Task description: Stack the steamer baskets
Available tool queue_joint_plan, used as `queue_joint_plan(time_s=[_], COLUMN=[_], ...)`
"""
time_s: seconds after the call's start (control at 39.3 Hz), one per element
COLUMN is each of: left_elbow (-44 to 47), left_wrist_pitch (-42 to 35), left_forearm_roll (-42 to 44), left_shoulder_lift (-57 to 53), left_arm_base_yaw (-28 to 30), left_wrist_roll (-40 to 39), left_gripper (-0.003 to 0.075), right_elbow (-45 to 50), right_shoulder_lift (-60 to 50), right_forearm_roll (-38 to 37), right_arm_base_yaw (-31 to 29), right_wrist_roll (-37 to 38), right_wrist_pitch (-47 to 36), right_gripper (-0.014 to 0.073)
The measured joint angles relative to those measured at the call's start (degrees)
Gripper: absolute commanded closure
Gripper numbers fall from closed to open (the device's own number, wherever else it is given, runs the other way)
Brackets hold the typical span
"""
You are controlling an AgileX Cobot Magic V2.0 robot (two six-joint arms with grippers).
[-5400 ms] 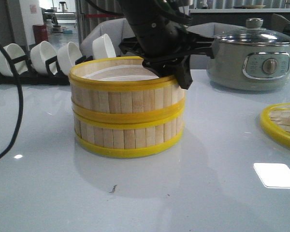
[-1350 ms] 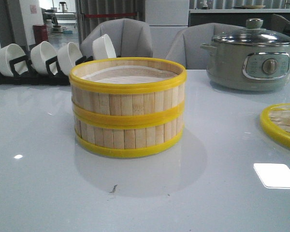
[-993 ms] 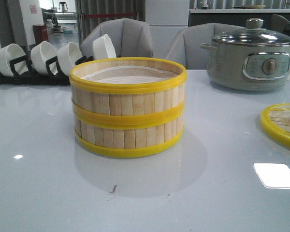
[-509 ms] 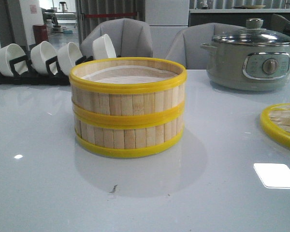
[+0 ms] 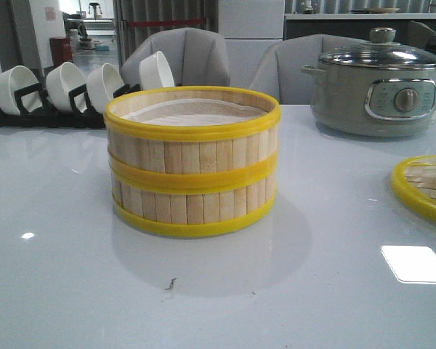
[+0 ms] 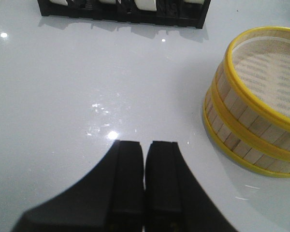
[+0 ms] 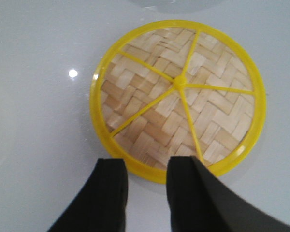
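Already the two baskets (image 5: 192, 161) sit stacked; right gripper (image 7: 146, 181), fingers apart, hovers just before the lid (image 7: 179, 96), likely next; left gripper (image 6: 144, 159) is closed, empty.

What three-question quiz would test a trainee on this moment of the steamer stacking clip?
1. True or false: the woven lid already sits on the stacked steamer baskets.
2. How many baskets are in the stack?
3. Which gripper has a gap between its jaws: A) left gripper B) right gripper?

Key:
1. False. The lid lies flat on the table to the right of the stack, and the top basket is open, showing its white liner.
2. Two, one set on the other.
3. B. The right jaws stand apart, just short of the lid's yellow rim; the left jaws are pressed together over bare table, holding nothing.
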Motion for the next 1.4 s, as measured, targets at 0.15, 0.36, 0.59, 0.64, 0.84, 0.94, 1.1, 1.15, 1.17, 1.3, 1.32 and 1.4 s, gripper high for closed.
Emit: queue_joint_plan(time_s=[0.15, 0.36, 0.59, 0.64, 0.84, 0.94, 1.1, 1.15, 1.17, 1.3, 1.32, 1.4], left_elbow=[0.0, 0.0, 0.0, 0.0, 0.0, 0.0, 0.0, 0.0, 0.0, 0.0, 0.0, 0.0], left_wrist_pitch=[0.0, 0.0, 0.0, 0.0, -0.1, -0.1, -0.1, -0.1, -0.1, -0.1, -0.1, -0.1], left_forearm_roll=[0.0, 0.0, 0.0, 0.0, 0.0, 0.0, 0.0, 0.0, 0.0, 0.0, 0.0, 0.0], left_shoulder_lift=[0.0, 0.0, 0.0, 0.0, 0.0, 0.0, 0.0, 0.0, 0.0, 0.0, 0.0, 0.0], left_arm_base_yaw=[0.0, 0.0, 0.0, 0.0, 0.0, 0.0, 0.0, 0.0, 0.0, 0.0, 0.0, 0.0], left_wrist_roll=[0.0, 0.0, 0.0, 0.0, 0.0, 0.0, 0.0, 0.0, 0.0, 0.0, 0.0, 0.0], left_gripper=[0.0635, 0.0635, 0.0635, 0.0635, 0.0635, 0.0635, 0.0635, 0.0635, 0.0635, 0.0635, 0.0635, 0.0635], right_elbow=[-9.3, -20.6, -30.0, -31.3, -32.3, -32.3, -32.4, -32.4, -32.4, -32.4, -32.4, -32.4], right_shoulder_lift=[9.9, 21.6, 30.3, 31.7, 34.2, 35.1, 36.7, 37.1, 37.2, 37.6, 37.8, 37.9], right_forearm_roll=[-0.3, -0.4, -0.4, -0.4, -0.4, -0.4, -0.4, -0.4, -0.4, -0.4, -0.4, -0.4], right_arm_base_yaw=[-2.4, -2.7, -2.7, -2.7, -2.7, -2.7, -3.1, -3.2, -3.2, -3.3, -3.3, -3.3], right_wrist_roll=[0.0, 0.0, 0.0, 0.0, 0.0, 0.0, 0.0, 0.0, 0.0, 0.0, 0.0, 0.0], right_wrist_pitch=[4.7, 11.6, 17.3, 18.0, 18.7, 18.9, 18.9, 18.9, 18.9, 18.4, 18.3, 17.9], right_gripper=[0.0264, 0.0264, 0.0264, 0.0264, 0.0264, 0.0264, 0.0264, 0.0264, 0.0264, 0.0264, 0.0264, 0.0264])
